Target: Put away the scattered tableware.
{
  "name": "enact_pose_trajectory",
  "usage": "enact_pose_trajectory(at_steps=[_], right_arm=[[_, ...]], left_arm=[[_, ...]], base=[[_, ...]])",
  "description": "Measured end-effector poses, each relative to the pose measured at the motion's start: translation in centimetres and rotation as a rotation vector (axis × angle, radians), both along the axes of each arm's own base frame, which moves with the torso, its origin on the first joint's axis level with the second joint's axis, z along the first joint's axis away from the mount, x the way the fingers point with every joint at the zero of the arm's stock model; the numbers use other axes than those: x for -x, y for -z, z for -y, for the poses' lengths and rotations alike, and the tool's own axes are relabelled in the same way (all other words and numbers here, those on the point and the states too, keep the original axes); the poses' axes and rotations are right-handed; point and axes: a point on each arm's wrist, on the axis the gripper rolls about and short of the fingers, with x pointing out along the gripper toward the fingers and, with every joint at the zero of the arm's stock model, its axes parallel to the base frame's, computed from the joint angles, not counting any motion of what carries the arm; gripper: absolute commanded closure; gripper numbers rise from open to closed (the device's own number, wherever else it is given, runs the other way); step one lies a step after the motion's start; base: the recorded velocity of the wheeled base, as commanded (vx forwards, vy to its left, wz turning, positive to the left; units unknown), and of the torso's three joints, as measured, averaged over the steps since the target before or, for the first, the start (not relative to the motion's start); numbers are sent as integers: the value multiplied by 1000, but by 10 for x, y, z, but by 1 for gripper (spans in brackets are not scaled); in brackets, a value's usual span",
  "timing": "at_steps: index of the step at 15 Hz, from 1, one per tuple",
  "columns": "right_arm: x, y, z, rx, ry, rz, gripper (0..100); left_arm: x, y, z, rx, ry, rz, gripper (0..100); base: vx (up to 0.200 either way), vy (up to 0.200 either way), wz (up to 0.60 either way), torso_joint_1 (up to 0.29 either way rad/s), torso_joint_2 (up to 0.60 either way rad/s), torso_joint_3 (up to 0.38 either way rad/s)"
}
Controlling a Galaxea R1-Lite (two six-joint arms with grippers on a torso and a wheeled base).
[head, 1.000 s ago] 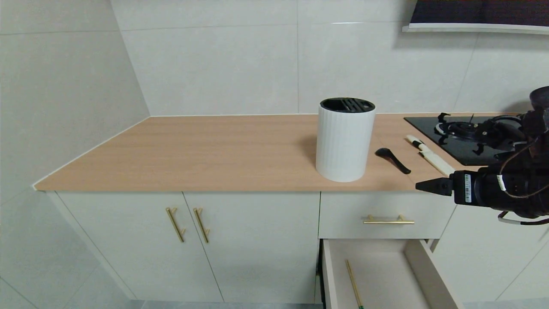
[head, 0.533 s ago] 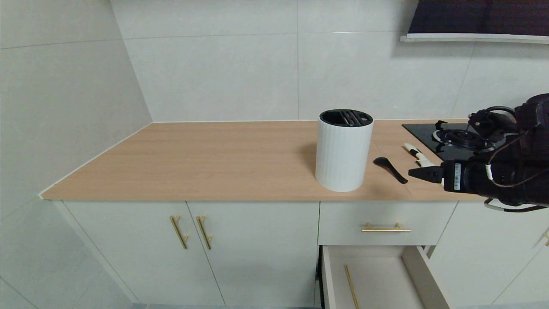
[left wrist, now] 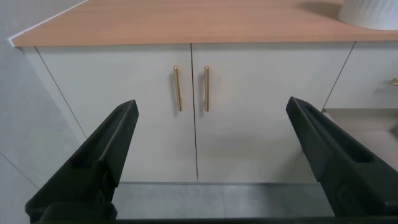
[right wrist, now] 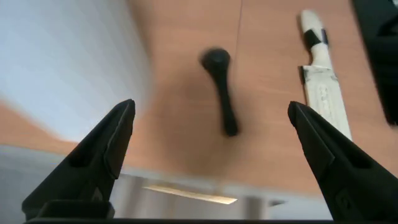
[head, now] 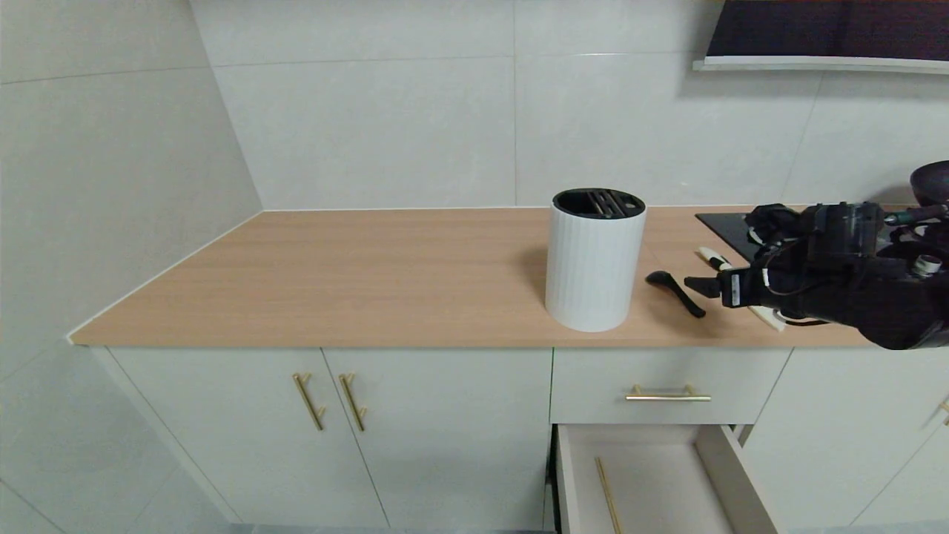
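A black spoon [head: 675, 289] [right wrist: 222, 93] lies on the wooden counter [head: 385, 274] just right of a white ribbed utensil holder [head: 595, 259] [right wrist: 68, 56] with a black slotted top. A white knife [head: 715, 261] [right wrist: 323, 81] with black bands lies right of the spoon. My right gripper [head: 697, 285] [right wrist: 211, 162] hovers open over the counter's front edge, close to the spoon's handle end, with nothing between its fingers. My left gripper [left wrist: 211, 162] is open and low, facing the cabinet doors [left wrist: 193, 106].
A black gas hob [head: 730, 222] sits at the counter's right end behind my right arm. Below the counter a drawer [head: 723, 467] stands pulled out with chopsticks [head: 606, 493] inside. A shut drawer with a gold handle [head: 667, 397] is above it.
The head camera tilted up a little. My right gripper came from in front of the counter edge and moved left and forward, over the counter toward the spoon.
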Motion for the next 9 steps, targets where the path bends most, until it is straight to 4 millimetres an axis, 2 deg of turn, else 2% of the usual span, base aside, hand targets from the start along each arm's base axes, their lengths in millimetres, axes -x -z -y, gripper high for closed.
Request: enact_pose_trajectory(at_steps=[4, 9], right_arm=[[-25, 39, 6, 11, -7, -26, 0], [-39, 61, 4, 7, -8, -61, 0]], left_arm=[[0, 0, 0, 0, 0, 0, 0], [0, 0, 0, 0, 0, 0, 0]], base=[[0, 0, 0, 0, 0, 0], [0, 0, 0, 0, 0, 0]])
